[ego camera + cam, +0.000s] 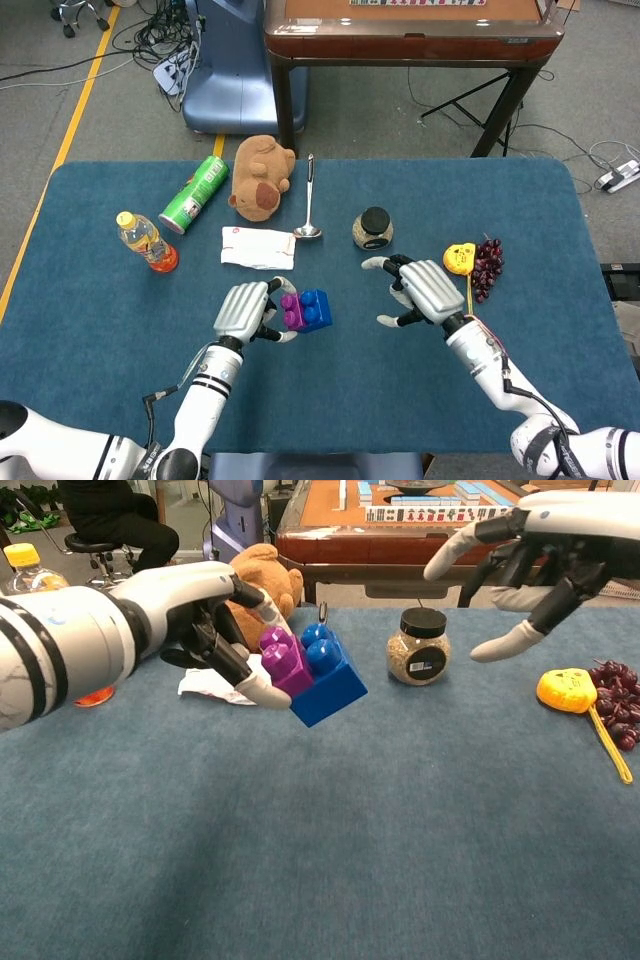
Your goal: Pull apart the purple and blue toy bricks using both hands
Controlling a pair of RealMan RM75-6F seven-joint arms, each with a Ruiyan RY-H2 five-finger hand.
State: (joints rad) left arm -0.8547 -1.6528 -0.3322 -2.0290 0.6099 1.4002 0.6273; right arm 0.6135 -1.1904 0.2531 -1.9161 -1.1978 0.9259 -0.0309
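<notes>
My left hand (245, 310) (205, 625) holds the joined bricks in the air above the table, pinching the purple brick (293, 311) (283, 662). The blue brick (315, 309) (331, 677) is still stuck to it, tilted, on the side away from my palm. My right hand (425, 290) (545, 550) hovers to the right of the bricks with its fingers spread and nothing in it. A clear gap separates it from the blue brick.
On the blue table (420, 395) lie a glass jar (373, 228), a steel ladle (309, 200), a white napkin (258, 247), a plush bear (260, 177), a green can (195, 193), an orange drink bottle (147, 241), a yellow tape measure (459, 258) and dark grapes (488, 266).
</notes>
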